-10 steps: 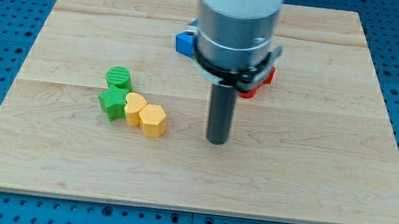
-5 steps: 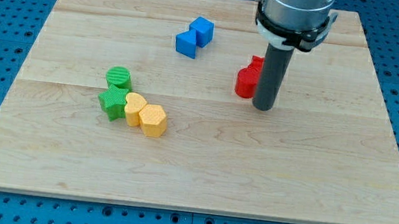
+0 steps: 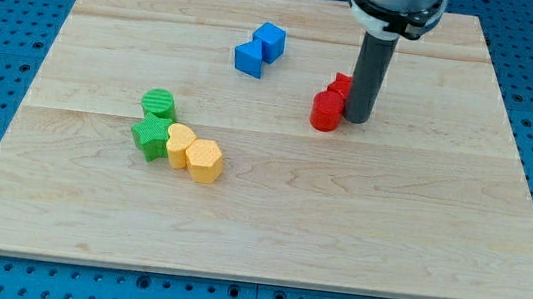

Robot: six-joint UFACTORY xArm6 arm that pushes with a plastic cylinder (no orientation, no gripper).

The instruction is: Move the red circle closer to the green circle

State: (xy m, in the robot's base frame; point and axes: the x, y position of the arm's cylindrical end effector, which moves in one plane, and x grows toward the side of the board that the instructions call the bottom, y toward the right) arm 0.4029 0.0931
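Observation:
The red circle (image 3: 326, 110) lies right of the board's middle, with another red block (image 3: 340, 84) partly hidden just behind it. My tip (image 3: 357, 119) stands right against the red circle's right side. The green circle (image 3: 159, 103) sits far off at the view's left, touching a green star-like block (image 3: 150, 136) below it.
Two yellow blocks (image 3: 179, 145) (image 3: 205, 160) lie side by side, right of the green star. Two blue blocks (image 3: 250, 58) (image 3: 270, 40) lie together near the view's top middle. The wooden board (image 3: 417, 237) rests on a blue pegboard.
My tip swung from the board's middle to the right, then up beside the red circle. The red circle has shifted slightly left.

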